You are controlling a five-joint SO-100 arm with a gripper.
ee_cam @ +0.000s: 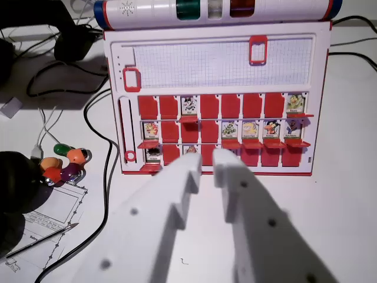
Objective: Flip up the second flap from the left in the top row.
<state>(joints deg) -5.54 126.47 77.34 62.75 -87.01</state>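
On the wrist view's left I see a bunch of colored beads [65, 165] and a black cable [106, 177] on the white table [347, 177]. They sit to the left of the game board [218, 100], so I can leave them alone.

The flap I want [168, 107] is in the top row of the board, second from the left. It is red and its picture is covered.

My gripper [208, 166] hangs low in front of the board, near the bottom row. Its two white fingers [188, 177] are spread apart with nothing between them.

To do this well, I think I should go forward and a bit toward the wrist view's left — then hook one fingertip under the flap's bottom edge and push up slowly. The flaps sit side by side, so a wide tip could catch the next one too.

The fingers hide part of the bottom row. The little pictures are too small to read — and the top tube [218, 12] is cut off.
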